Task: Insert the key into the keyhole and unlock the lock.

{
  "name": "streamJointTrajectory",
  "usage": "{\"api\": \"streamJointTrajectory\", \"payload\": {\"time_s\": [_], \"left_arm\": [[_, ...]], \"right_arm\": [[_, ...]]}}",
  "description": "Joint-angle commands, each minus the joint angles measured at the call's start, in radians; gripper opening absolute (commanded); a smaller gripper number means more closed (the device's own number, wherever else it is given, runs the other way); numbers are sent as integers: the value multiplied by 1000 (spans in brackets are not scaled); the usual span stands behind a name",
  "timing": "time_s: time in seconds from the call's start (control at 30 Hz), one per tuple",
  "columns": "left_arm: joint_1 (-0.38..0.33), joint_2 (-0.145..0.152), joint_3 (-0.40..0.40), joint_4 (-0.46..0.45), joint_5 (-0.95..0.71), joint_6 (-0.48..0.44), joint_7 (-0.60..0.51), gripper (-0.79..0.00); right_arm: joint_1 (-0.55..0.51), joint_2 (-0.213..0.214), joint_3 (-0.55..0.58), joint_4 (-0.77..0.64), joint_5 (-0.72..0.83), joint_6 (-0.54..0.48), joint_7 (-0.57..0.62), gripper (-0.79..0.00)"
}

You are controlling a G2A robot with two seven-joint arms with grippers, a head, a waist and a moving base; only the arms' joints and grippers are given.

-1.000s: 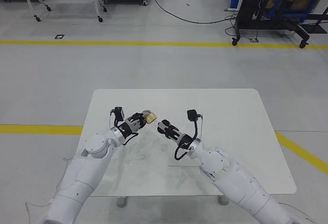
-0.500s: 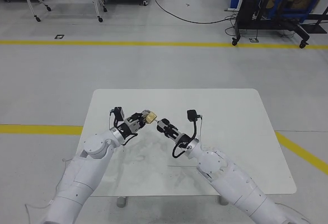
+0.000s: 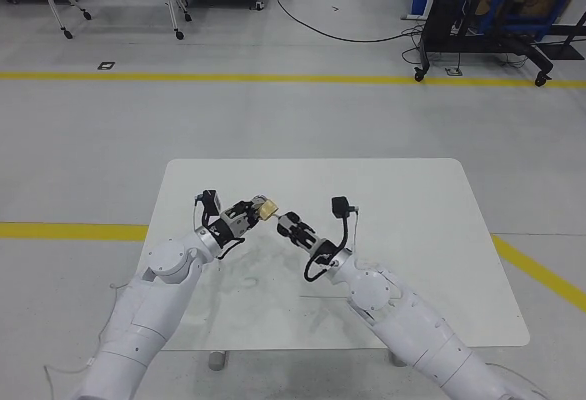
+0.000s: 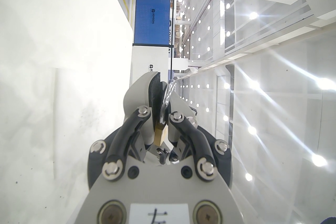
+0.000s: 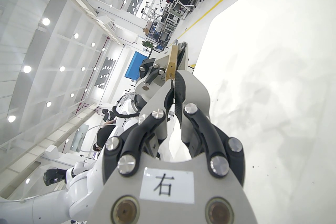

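One brass lock (image 4: 160, 134) in left gripper (image 4: 165, 89), right gripper (image 3: 285, 220) just beside.

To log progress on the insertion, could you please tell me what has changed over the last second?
The right gripper edged toward the lock, its fingers now almost at the lock's end; its arm shifted the same way. Nothing was taken or let go. The left gripper kept the lock in the same spot above the table.

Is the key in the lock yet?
Cannot tell. The shut right tool sits right at the keyhole end of the small brass padlock in the left tool, hiding the key.
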Motion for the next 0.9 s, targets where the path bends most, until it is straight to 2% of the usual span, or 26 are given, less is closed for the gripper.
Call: {"api": "streamJointTrajectory", "payload": {"time_s": [0.0, 0.47, 0.87], "left_arm": [[1, 0, -1, -2, 7, -3, 6, -785], [20, -2, -7, -31, 53, -25, 43, -785], [21, -2, -6, -37, 85, -28, 32, -785]], "right_arm": [[0, -3, 1, 1, -2, 0, 2, -785], [-7, -21, 15, 6, -2, -7, 32, -785], [-13, -32, 40, 13, -8, -5, 46, -785]]}}
